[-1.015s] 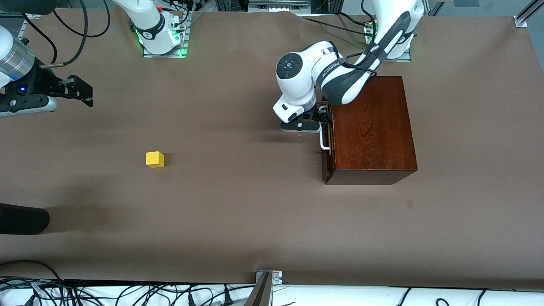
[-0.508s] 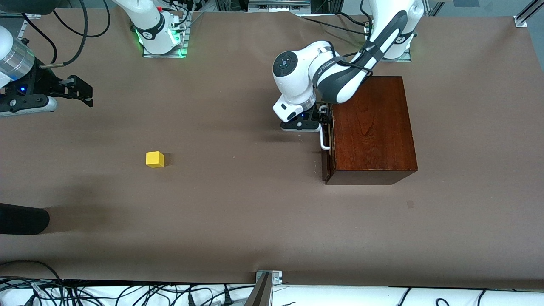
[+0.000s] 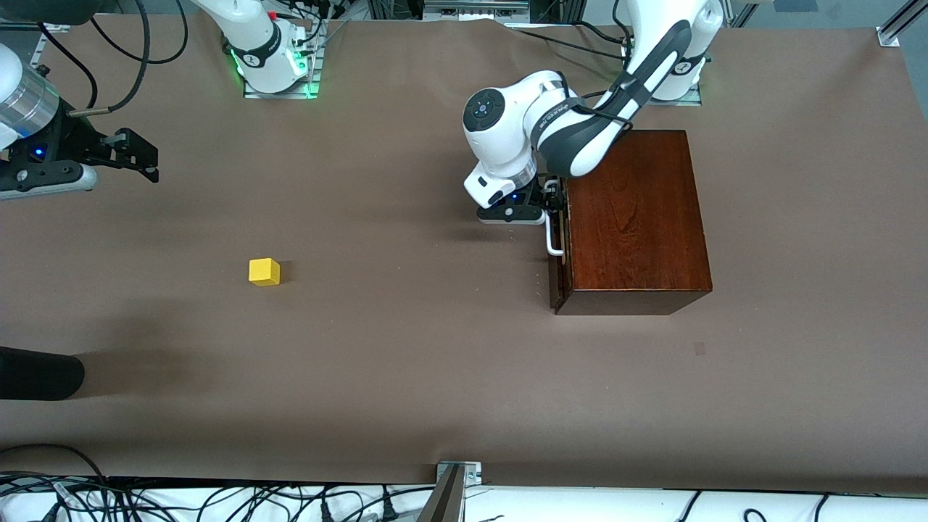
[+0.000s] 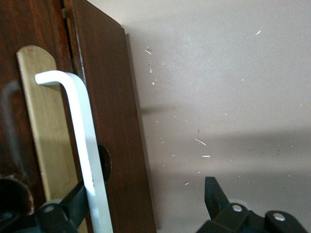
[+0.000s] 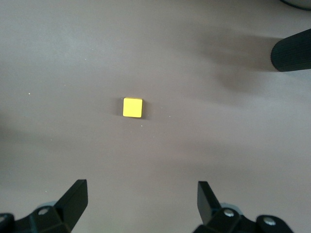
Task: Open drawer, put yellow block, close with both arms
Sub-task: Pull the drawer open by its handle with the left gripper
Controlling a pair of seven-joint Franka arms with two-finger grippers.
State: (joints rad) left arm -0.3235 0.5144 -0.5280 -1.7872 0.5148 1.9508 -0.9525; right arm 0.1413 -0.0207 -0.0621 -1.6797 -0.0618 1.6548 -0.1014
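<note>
We are at the opening step — our left gripper [image 4: 146, 206] has its fingers spread around the white handle [image 3: 554, 235] of the closed drawer [image 3: 557, 268], so next we pinch and pull. Our right gripper [image 5: 141, 201] waits, fingers spread, above the surface [image 3: 406, 362] — the yellow block [image 3: 264, 272] sits there, well apart from the drawer.

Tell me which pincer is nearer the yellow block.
Right. The right pincer waits open above the table's right-arm end, apart from the yellow block; the left pincer is open around the drawer handle.
</note>
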